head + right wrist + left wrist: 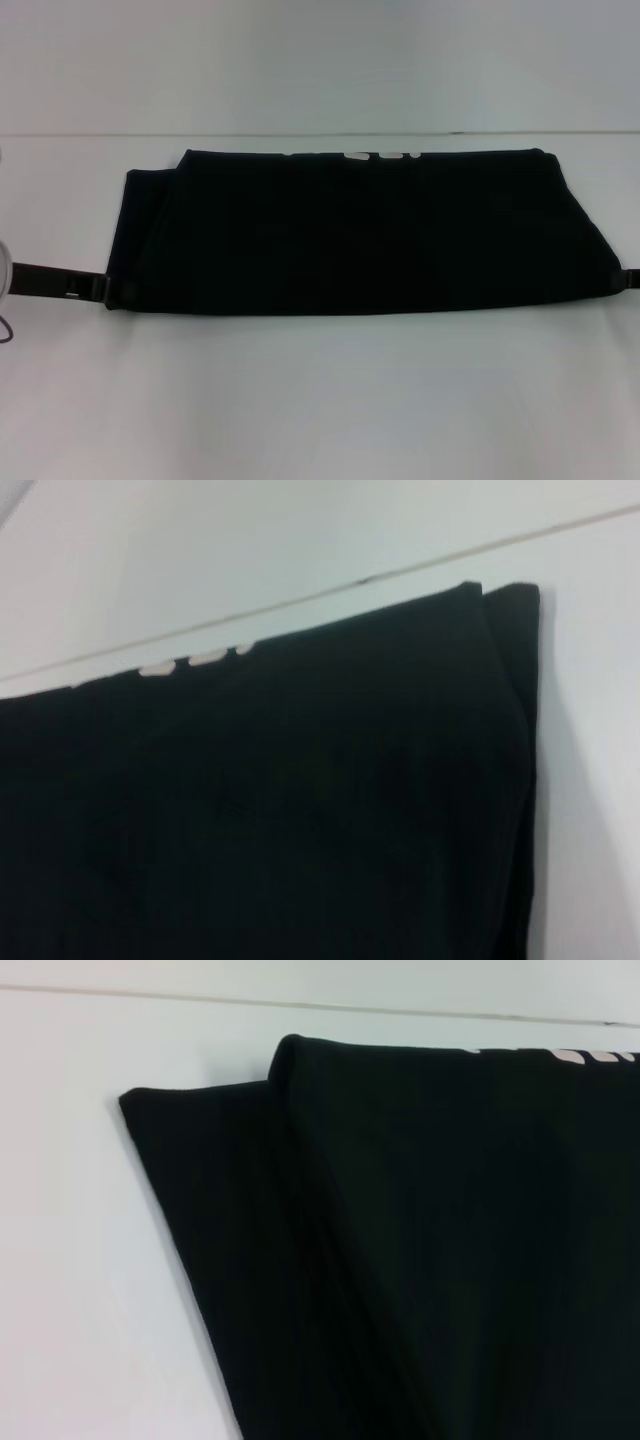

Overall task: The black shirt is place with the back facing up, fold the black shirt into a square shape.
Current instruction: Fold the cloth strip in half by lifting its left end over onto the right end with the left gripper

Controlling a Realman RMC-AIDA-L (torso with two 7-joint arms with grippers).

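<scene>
White marks peek along the far edge of the large black soft-fabric shirt (360,235), unreadable. It lies folded on the white counter (320,400), left pincer (105,290) and right pincer (622,283) at its near corners, grip impossible to tell.

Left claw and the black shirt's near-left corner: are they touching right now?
Touching, it appears. In the head view the left claw runs straight into the black shirt at its near-left corner with no white table between them; its fingertips are hidden.

Bare table (320,400) (near side); black shirt (360,235) behind.
</scene>
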